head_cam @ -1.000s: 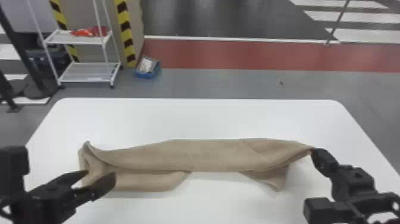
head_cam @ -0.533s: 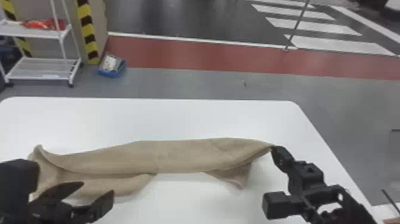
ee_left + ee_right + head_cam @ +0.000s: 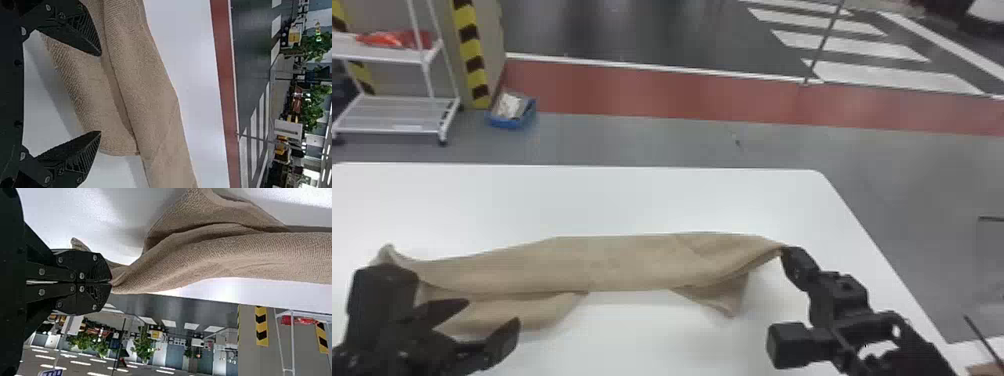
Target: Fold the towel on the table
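Towel [image 3: 632, 262] lies across the tabletop [image 3: 657, 200] in the head view, the left tool [image 3: 493, 311] near its left part, the right tool [image 3: 784, 252] at its right end, a blue bin [image 3: 511, 120] far beyond it. In the left wrist view, the left tool [image 3: 101, 93] gapes wide, empty, by the towel's layers. In the right wrist view, the right tool [image 3: 111, 282] pinches the towel's end.

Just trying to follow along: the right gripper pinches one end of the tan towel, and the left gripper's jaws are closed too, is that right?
Not quite: the left wrist view shows the left gripper with its jaws spread wide apart, not closed. The right gripper does pinch one end of the tan towel.
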